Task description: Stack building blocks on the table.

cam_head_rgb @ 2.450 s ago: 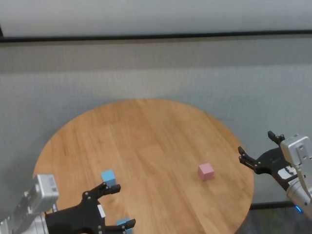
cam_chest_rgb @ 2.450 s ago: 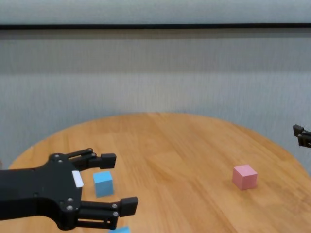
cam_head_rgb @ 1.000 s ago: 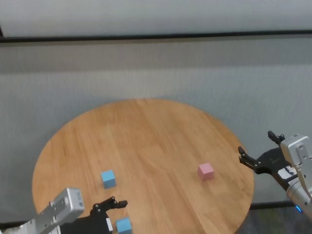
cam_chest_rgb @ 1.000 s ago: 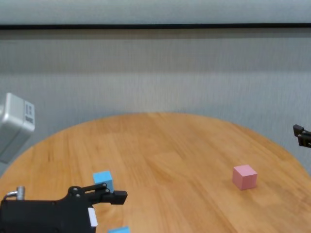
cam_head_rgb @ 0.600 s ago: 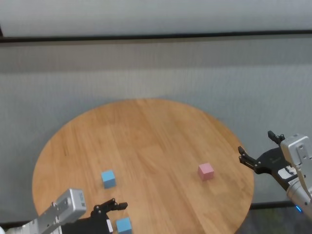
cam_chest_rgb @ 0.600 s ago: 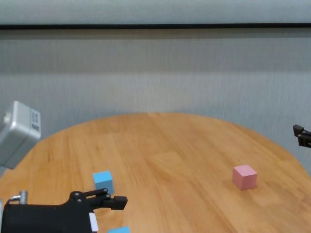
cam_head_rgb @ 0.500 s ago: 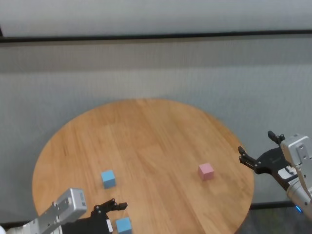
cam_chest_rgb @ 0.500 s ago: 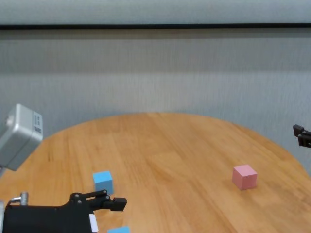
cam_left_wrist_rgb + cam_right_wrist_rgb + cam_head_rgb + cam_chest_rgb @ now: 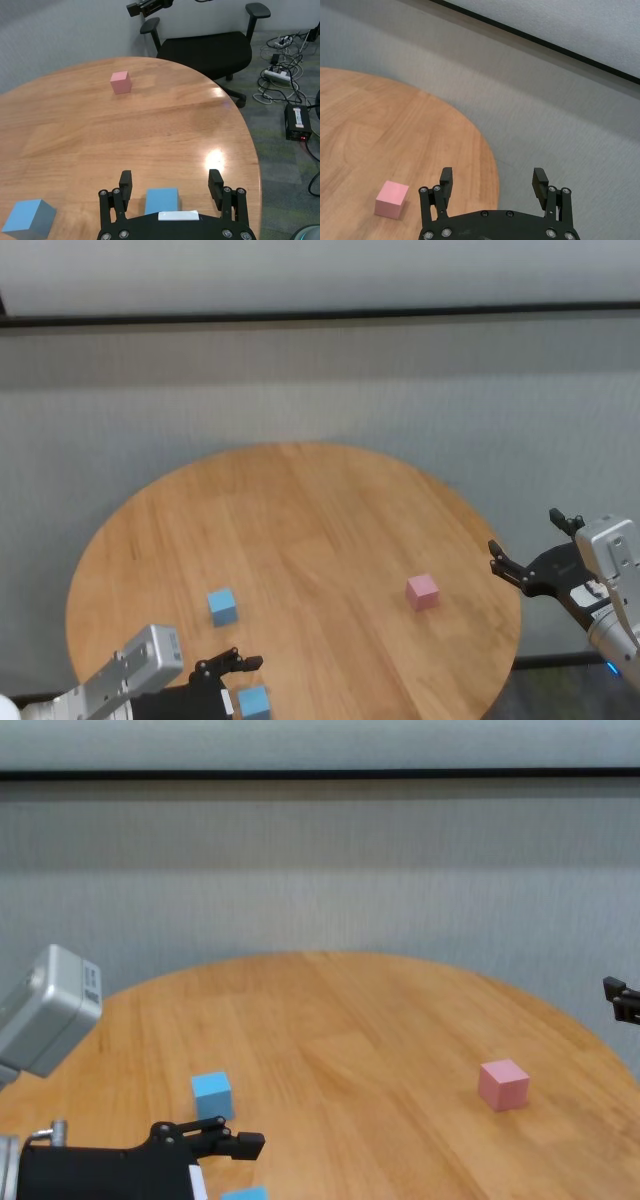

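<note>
Straddling the near blue block (image 9: 161,200) with jaws apart, your left gripper (image 9: 170,182) needs centring before closing; right gripper (image 9: 522,558) idles, jaws apart, off the counter (image 9: 300,530).

Grained wood table (image 9: 300,530), faintly glossy; matt, perhaps foam, blocks (image 9: 422,591).

In the head view we lose the table's (image 9: 300,540) near edge under the bottom of the picture, and the left gripper (image 9: 225,690) is cut there too, only one finger showing. The near blue cube (image 9: 253,702) is half gone below. In the chest view that cube (image 9: 245,1193) is a sliver, and the right gripper (image 9: 622,1000) shows only a fingertip at the right edge. Both wrist views crop the gripper bodies.
</note>
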`<move>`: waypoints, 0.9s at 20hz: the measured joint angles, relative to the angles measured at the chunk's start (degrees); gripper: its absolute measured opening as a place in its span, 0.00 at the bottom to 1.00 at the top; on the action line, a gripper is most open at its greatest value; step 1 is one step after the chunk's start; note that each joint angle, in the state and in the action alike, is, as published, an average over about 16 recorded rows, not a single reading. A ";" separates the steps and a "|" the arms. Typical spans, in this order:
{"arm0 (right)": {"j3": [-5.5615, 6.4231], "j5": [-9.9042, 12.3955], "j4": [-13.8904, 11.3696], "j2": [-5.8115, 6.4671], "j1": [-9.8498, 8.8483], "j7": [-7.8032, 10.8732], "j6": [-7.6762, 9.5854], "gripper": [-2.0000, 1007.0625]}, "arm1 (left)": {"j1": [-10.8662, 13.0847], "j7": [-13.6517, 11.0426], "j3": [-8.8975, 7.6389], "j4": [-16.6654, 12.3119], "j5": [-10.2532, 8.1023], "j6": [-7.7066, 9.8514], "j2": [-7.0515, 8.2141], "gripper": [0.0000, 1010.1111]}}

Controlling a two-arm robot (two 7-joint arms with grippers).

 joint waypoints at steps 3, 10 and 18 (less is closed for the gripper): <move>0.00 0.00 0.00 0.00 0.00 0.00 0.00 1.00 | -0.39 -0.17 0.17 0.62 0.06 -0.10 -0.20 0.99; 0.00 0.00 0.00 0.00 0.00 0.00 0.00 1.00 | -1.09 -0.45 0.47 1.79 0.12 -0.22 -0.56 0.99; 0.00 0.00 0.00 0.00 0.00 0.00 0.00 1.00 | -1.67 -0.67 0.79 2.93 0.16 -0.11 -0.91 0.99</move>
